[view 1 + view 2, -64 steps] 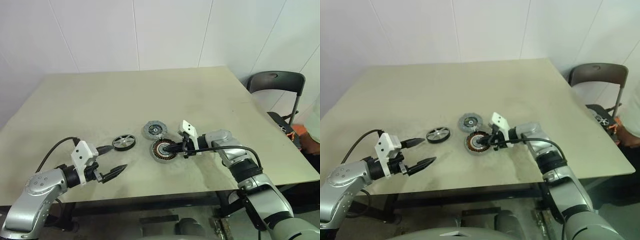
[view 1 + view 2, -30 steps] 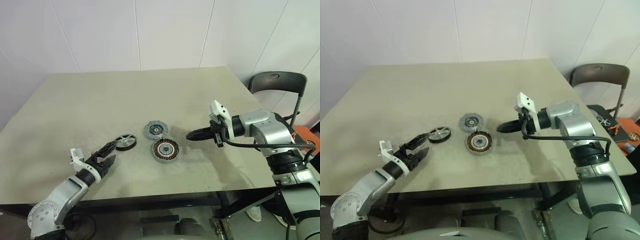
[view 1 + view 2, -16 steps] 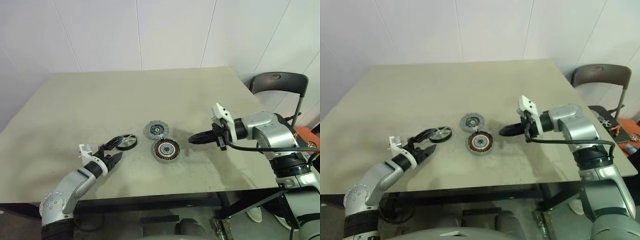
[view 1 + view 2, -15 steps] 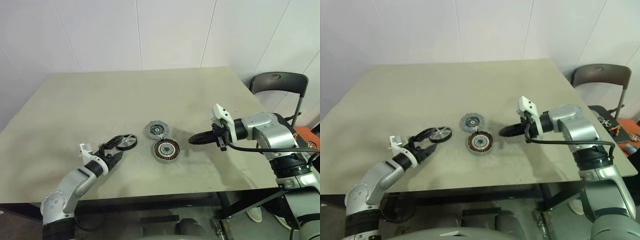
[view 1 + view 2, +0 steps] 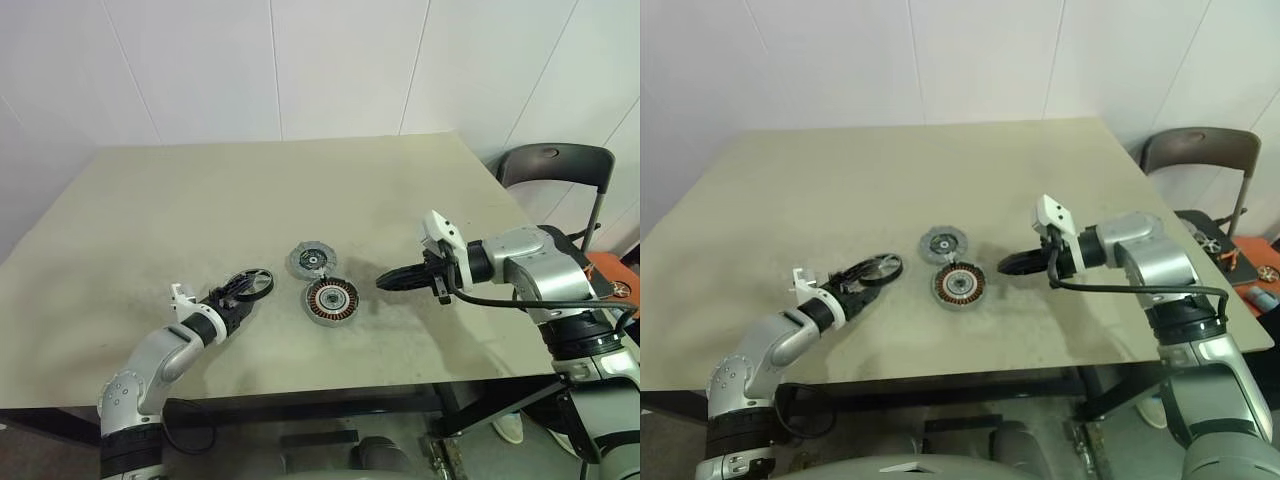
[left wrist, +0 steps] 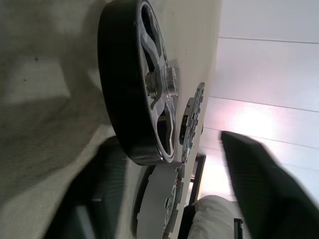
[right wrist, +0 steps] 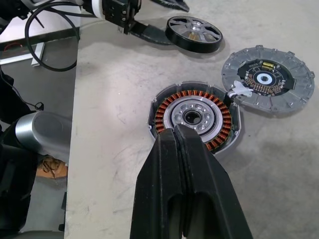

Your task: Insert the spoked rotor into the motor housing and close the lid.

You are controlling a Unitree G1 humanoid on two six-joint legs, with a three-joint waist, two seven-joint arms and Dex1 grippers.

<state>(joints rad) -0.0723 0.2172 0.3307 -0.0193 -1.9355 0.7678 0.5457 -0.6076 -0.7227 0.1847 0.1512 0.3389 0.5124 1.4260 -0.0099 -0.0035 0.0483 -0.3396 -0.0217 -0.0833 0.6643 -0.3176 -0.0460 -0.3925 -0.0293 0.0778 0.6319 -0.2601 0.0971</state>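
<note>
1. Left eye view: left pincer (image 5: 237, 305) at the rotor (image 5: 252, 283), fingers apart either side of its rim; no firm grip visible.
2. Right pincer (image 5: 383, 281) fingers pressed together, hovering just right of the housing (image 5: 331, 299).
3. Lid (image 5: 311, 260) flat on the desk (image 5: 200, 190), touching the housing's far edge; rotor left of both.

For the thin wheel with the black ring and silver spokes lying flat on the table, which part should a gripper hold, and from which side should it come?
Grip the black outer ring of the spoked wheel, one finger on each side of its rim, coming low from the table's front-left, where the left gripper already straddles it. The wheel lies flat and thin, so its ring is probably the firmest hold. The lid and motor housing lie on its other side.
</note>
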